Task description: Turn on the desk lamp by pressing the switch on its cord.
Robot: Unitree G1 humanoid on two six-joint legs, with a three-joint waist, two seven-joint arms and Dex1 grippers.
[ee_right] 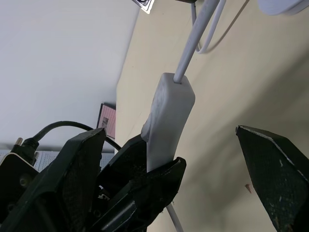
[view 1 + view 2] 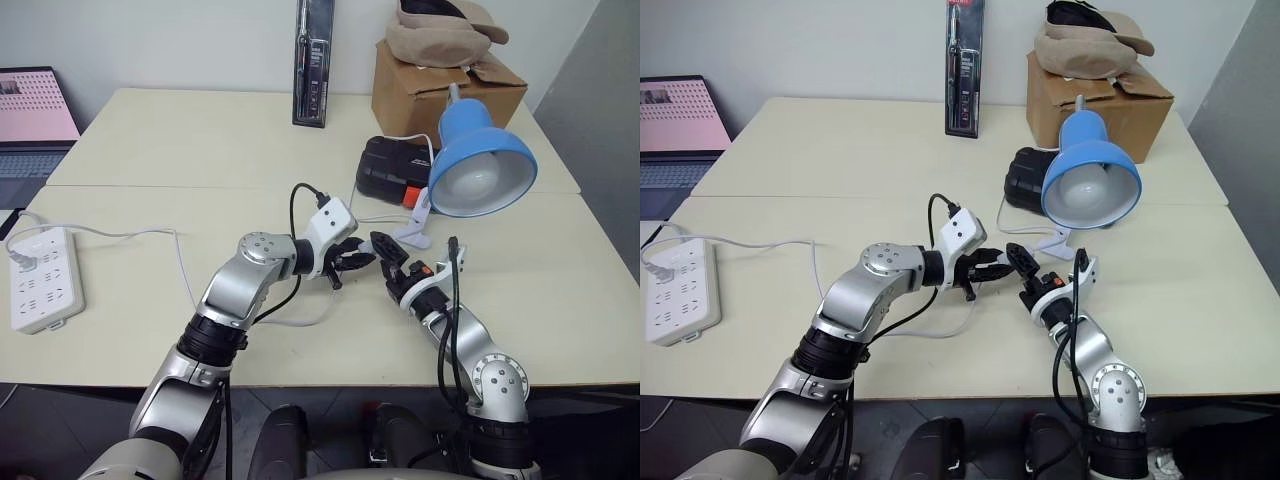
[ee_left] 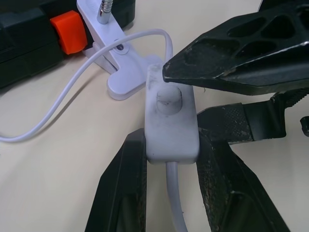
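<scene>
The desk lamp (image 2: pixel 482 160) stands at the table's right on a white clip base (image 2: pixel 413 228), its blue shade tilted towards me and the bulb showing no glow. My left gripper (image 2: pixel 352 259) is shut on the white switch (image 3: pixel 171 128), with the cord (image 3: pixel 175 198) running out between its fingers. My right gripper (image 2: pixel 385 254) is open and faces the left one, the switch standing between its fingers (image 1: pixel 72 183). In the left wrist view, the tip of one right finger (image 3: pixel 231 53) sits right at the round button (image 3: pixel 169 100).
A black case with an orange latch (image 2: pixel 392 168) lies behind the lamp base, and a cardboard box (image 2: pixel 440 85) stands behind that. A white power strip (image 2: pixel 40 280) lies at the left edge, near a laptop (image 2: pixel 35 120). A tall black package (image 2: pixel 313 60) stands at the back.
</scene>
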